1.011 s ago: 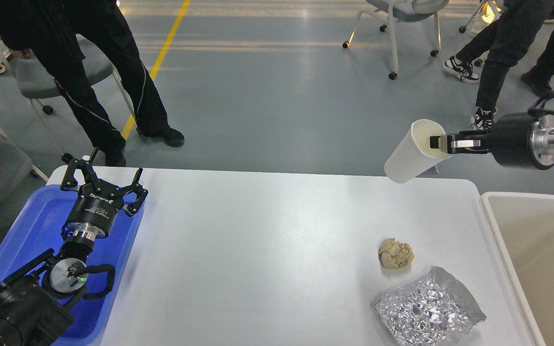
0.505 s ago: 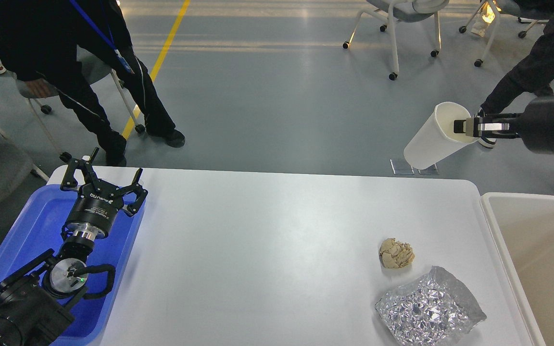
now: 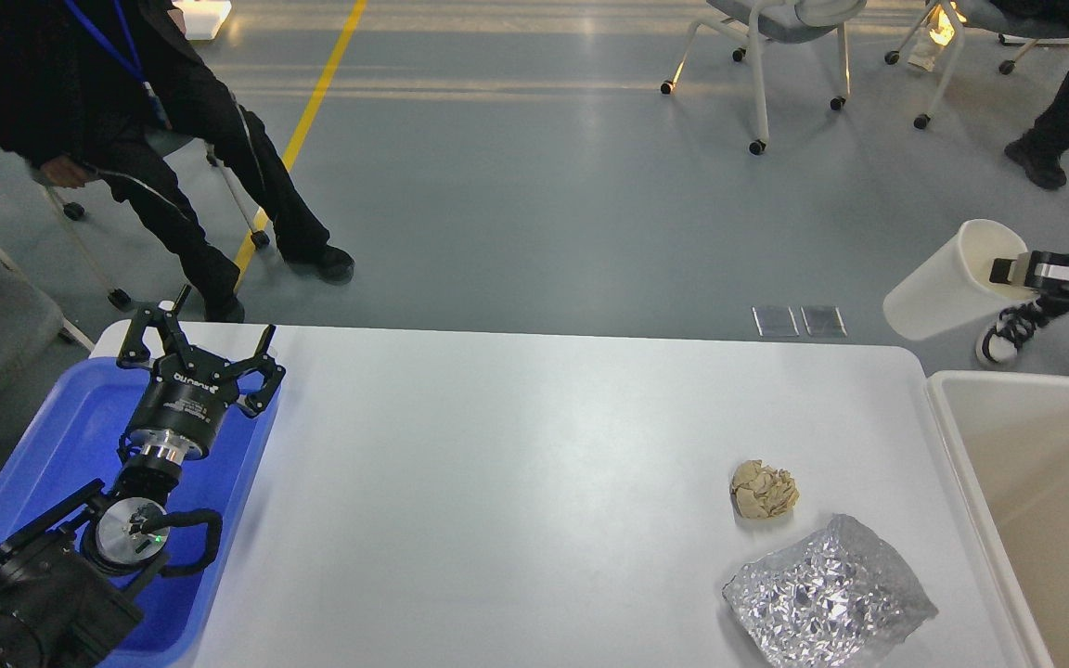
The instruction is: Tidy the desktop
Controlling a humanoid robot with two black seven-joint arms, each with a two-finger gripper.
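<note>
The white desktop fills the middle of the head view. On its right part lie a crumpled beige paper ball and a crinkled silver foil bag. My right gripper is shut on the rim of a white paper cup, held tilted in the air beyond the desktop's far right corner, just behind the beige bin. My left gripper is open and empty above the blue tray at the desktop's left edge.
People in dark clothes stand on the grey floor at the far left and far right. Wheeled chairs stand at the back. Two small floor plates lie beyond the desktop's far edge.
My right gripper has carried the white cup to the right, from above the desktop's far right part to behind the beige bin. The left arm has not moved. The people have shifted.
</note>
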